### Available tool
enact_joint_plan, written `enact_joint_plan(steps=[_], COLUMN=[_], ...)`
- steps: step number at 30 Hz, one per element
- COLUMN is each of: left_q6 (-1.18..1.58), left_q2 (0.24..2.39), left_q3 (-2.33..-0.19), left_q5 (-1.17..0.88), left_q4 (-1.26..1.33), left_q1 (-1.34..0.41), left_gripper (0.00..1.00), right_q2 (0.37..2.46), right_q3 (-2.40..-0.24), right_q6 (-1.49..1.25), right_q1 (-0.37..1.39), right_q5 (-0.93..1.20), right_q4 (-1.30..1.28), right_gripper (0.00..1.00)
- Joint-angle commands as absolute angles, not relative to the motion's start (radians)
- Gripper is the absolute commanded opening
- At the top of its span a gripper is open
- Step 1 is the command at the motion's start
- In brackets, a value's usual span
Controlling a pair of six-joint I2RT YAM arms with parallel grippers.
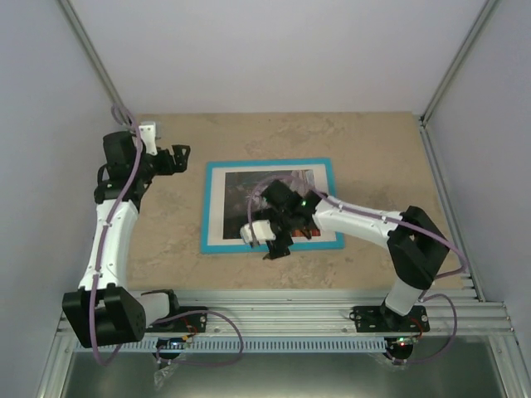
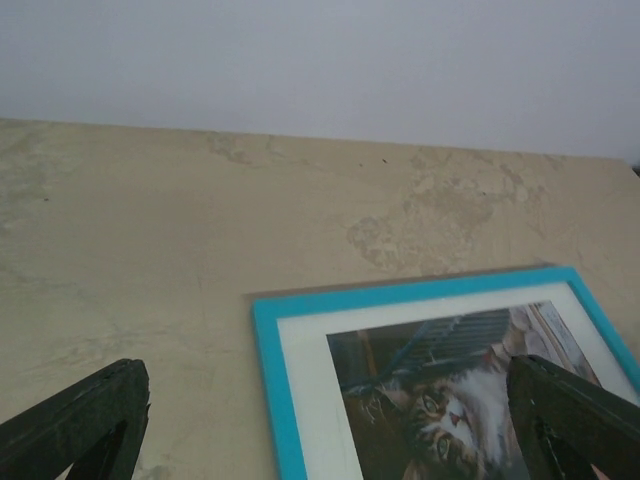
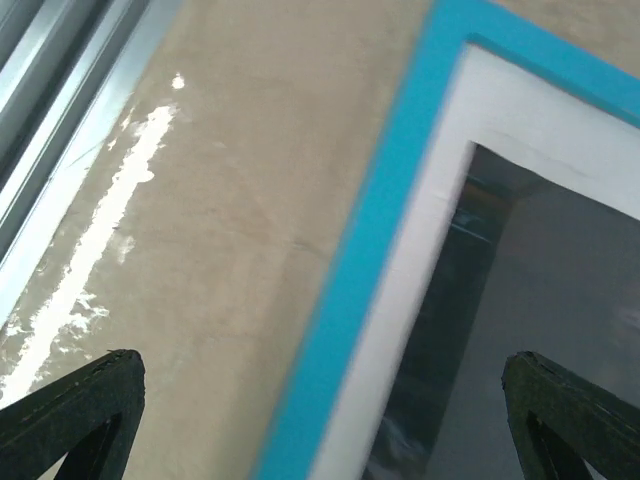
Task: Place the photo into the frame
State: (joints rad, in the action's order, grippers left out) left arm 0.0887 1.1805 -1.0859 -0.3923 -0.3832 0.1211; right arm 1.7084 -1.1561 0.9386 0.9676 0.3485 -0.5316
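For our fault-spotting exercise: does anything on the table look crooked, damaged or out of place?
Nothing stands out. The frame lies flat, face up, with the photo sitting squarely inside its white border.

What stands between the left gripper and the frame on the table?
Nothing visible does. The left gripper hangs open beside the frame, and only the table surface lies between them. The photo already shows inside the frame, within a white mat.

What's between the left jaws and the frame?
Only bare table lies between the left jaws and the frame. The top view shows this, and the left wrist view agrees.
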Motion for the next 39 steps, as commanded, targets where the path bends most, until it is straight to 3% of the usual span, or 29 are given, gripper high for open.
enact_joint_plan(steps=[1, 6, 10, 17, 22, 39], left_q6=[-0.093, -0.483, -0.731, -0.758, -0.748, -0.762], left_q2=[1.199, 1.222, 1.104, 0.956, 0.984, 1.123], left_q3=[-1.093, -1.039, -0.891, -0.646, -0.575, -0.52], left_q5=[-0.586, -0.678, -0.602, -0.348, -0.297, -0.013], left_q4=[-0.464, -0.747, -0.83, -0.73, -0.654, -0.346], left_q1=[0.127, 0.124, 0.068, -0.26, -0.301, -0.423], left_gripper=[0.99, 0.99, 0.99, 0.99, 0.99, 0.99], right_q2=[1.763, 1.847, 1.983, 2.312, 2.45, 2.555], right_q3=[-1.342, -1.478, -1.621, -2.013, -2.216, -2.163], right_q6=[0.843, 0.759, 0.7, 0.582, 0.573, 0.601], right_q1=[0.808, 0.618, 0.507, 0.388, 0.357, 0.293], right_q5=[0.524, 0.589, 0.608, 0.652, 0.603, 0.688], right_q4=[-0.721, -0.764, -0.801, -0.887, -0.895, -0.881], right_gripper=[0.98, 0.98, 0.98, 0.98, 0.98, 0.98])
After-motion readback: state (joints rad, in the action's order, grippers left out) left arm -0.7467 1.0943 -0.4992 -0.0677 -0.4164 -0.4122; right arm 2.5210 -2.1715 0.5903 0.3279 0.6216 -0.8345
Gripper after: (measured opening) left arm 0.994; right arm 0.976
